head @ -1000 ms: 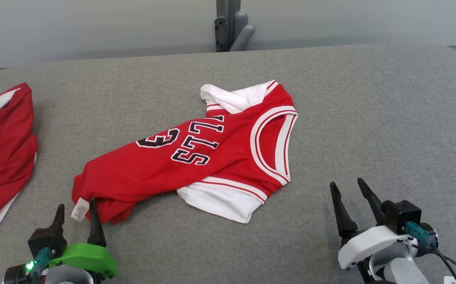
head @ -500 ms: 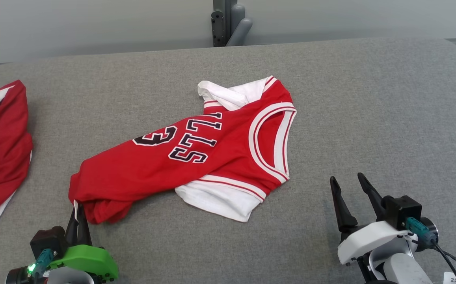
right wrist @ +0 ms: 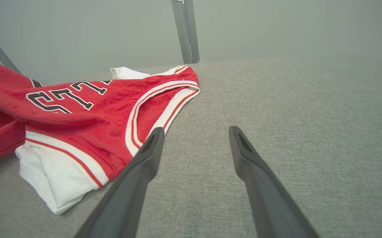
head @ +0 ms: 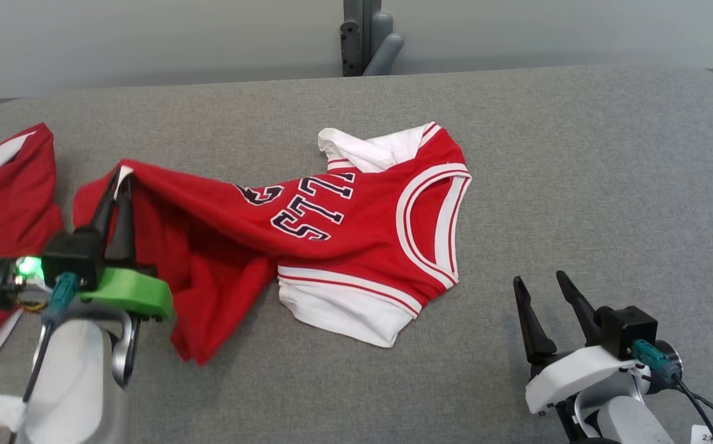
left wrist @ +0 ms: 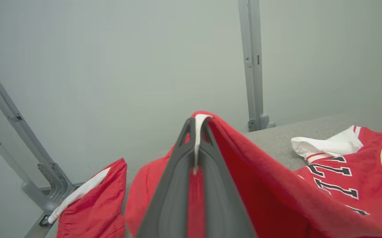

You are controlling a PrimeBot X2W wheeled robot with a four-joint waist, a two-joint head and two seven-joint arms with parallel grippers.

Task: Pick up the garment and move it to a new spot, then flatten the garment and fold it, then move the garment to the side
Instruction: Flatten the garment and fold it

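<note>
– Where the head view looks down, how does the garment [head: 356, 228] lie?
– It is on the grey table [head: 578, 154], its long axis running left to right, with the neckline toward the right and the hem end toward the left. That hem end is raised off the table, pinched in the left pincer [head: 121, 179], whose fingers are closed together on it. The right pincer [head: 541, 279] stands at the lower right, spread wide and holding nothing, well apart from the cloth. A second red garment [head: 5, 203] lies at the table's left edge.
– And the left wrist view?
– It brings close a white tag [left wrist: 197, 138], clamped with red cloth between the fingers of the left pincer [left wrist: 197, 120]. The garment drapes down to the right, with its lettering near that edge.
– The right wrist view?
– The right pincer [right wrist: 196, 129] gapes over bare table. The garment [right wrist: 105, 109] lies to its left with the neckline nearest, and its white under-layer is flat on the table.
</note>
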